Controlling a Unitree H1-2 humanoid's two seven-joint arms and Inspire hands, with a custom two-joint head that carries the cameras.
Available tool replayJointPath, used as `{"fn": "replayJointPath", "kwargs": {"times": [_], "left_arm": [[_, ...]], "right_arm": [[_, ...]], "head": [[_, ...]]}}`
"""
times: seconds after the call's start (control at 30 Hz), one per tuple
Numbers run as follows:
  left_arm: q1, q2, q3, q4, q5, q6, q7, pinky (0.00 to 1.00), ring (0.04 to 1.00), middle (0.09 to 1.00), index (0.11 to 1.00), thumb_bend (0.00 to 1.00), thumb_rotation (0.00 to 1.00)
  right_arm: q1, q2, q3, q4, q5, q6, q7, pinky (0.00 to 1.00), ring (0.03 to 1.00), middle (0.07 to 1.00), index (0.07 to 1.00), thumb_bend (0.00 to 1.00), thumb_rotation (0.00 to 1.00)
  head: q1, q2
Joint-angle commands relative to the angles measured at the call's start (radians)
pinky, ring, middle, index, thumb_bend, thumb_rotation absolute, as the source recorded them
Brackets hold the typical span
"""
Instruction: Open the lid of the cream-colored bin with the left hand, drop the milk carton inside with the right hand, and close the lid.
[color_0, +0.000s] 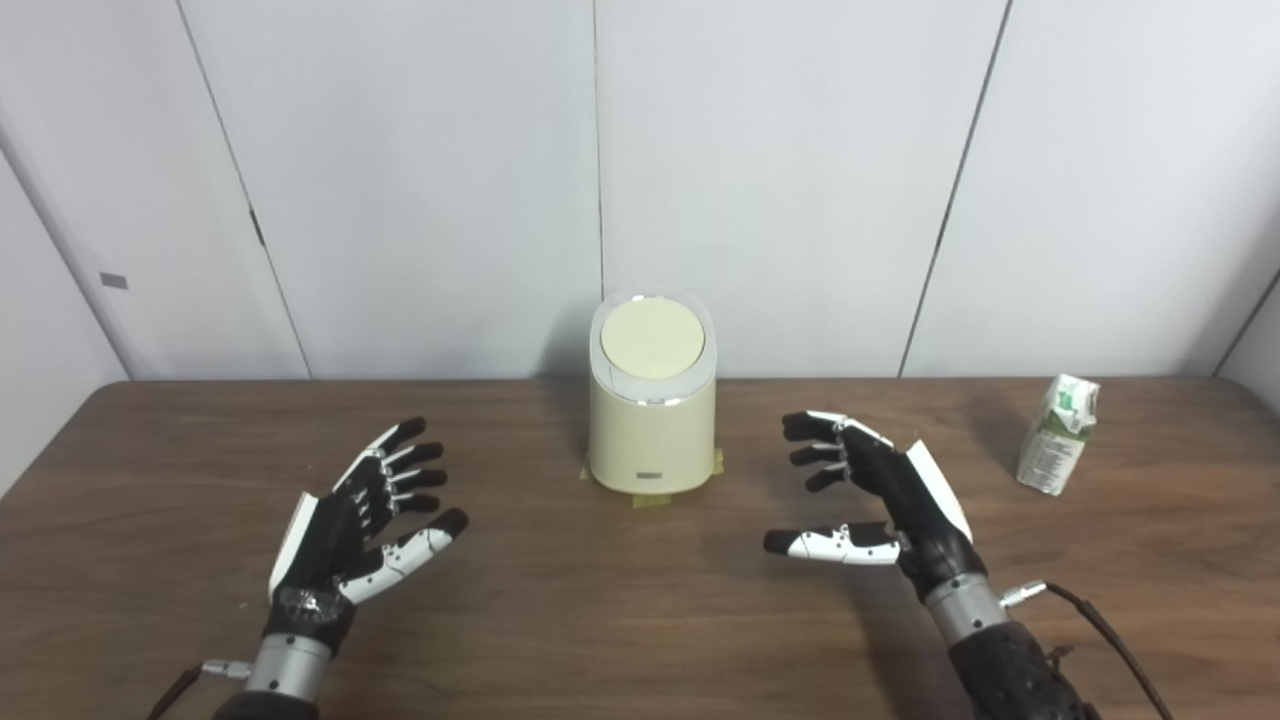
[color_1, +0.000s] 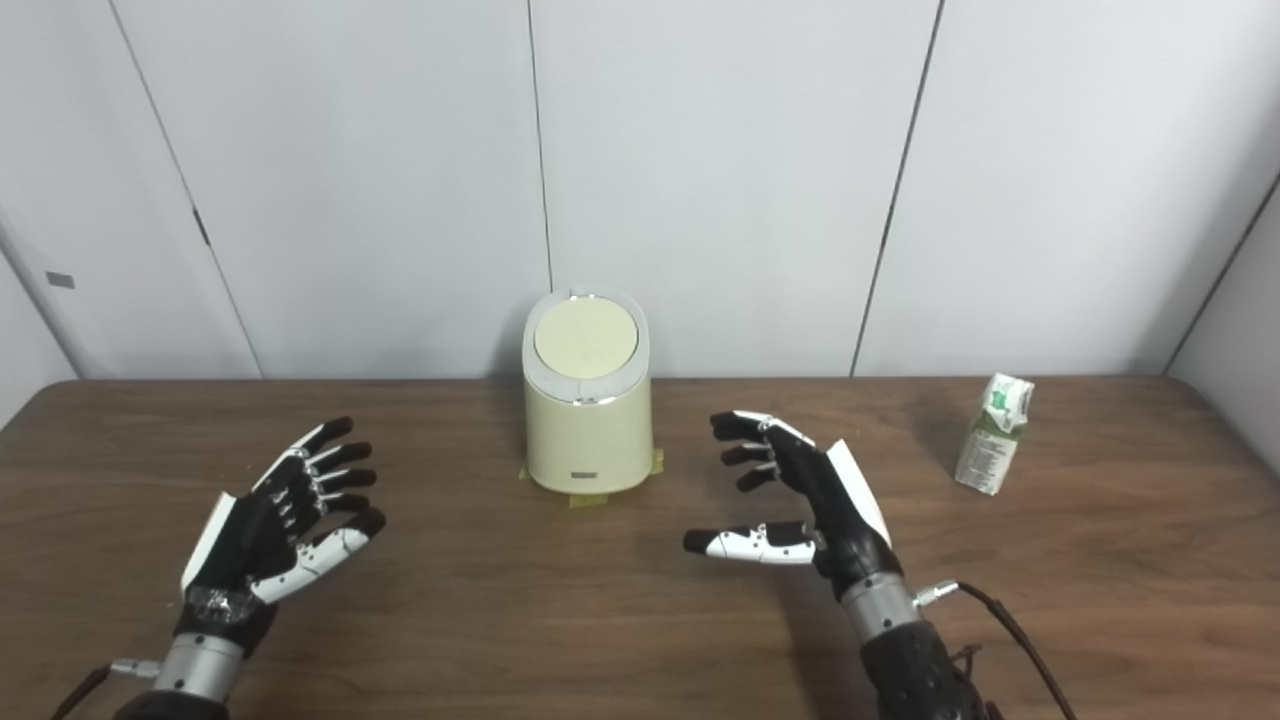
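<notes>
Bin (color_0: 652, 430) cream, round lid (color_0: 652, 337) down | carton (color_0: 1058, 434) upright | left hand (color_0: 355, 520), right hand (color_0: 880, 500) spread, empty

Dark wood-grain table (color_0: 620, 620), matt and smooth. Cream bin (color_0: 652, 440) of smooth plastic, faint sheen, matt lid (color_0: 652, 338) ringed by glossy chrome. Printed paper milk carton (color_0: 1058, 436) near the right edge. Black-and-white glossy plastic hands, left hand (color_0: 345, 530), right hand (color_0: 885, 500), brushed-metal wrists.

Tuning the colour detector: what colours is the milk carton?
The milk carton is white with green print, clearest in the left eye view.
</notes>
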Motion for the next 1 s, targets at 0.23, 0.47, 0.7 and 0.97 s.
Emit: {"fn": "replayJointPath", "kwargs": {"times": [0.23, 0.47, 0.7, 0.97], "left_arm": [[-0.024, 0.019, 0.003, -0.026, -0.001, -0.022, -0.01, 0.67, 0.763, 0.845, 0.912, 0.74, 0.26], [-0.024, 0.007, 0.008, -0.038, 0.035, -0.013, 0.022, 0.71, 0.823, 0.868, 0.923, 0.76, 0.29], [-0.068, -0.006, -0.005, -0.072, 0.079, 0.025, 0.041, 0.9, 0.952, 0.971, 0.998, 0.84, 0.39], [-0.184, -0.013, -0.032, -0.103, 0.143, 0.135, 0.048, 0.98, 0.985, 1.0, 1.0, 0.87, 0.41]], "right_arm": [[-0.029, -0.009, 0.002, -0.024, 0.004, 0.006, 0.005, 0.58, 0.722, 0.793, 0.802, 0.84, 0.29], [-0.032, -0.026, 0.018, -0.021, -0.015, 0.005, 0.021, 0.6, 0.753, 0.832, 0.847, 0.86, 0.32], [-0.027, -0.034, 0.024, -0.033, -0.019, 0.03, 0.04, 0.64, 0.778, 0.864, 0.881, 0.87, 0.36], [-0.027, -0.034, 0.027, -0.047, -0.025, 0.056, 0.046, 0.65, 0.797, 0.883, 0.885, 0.87, 0.36]], "head": [[0.0, -0.008], [0.001, -0.028], [0.012, -0.056], [0.023, -0.063]]}}
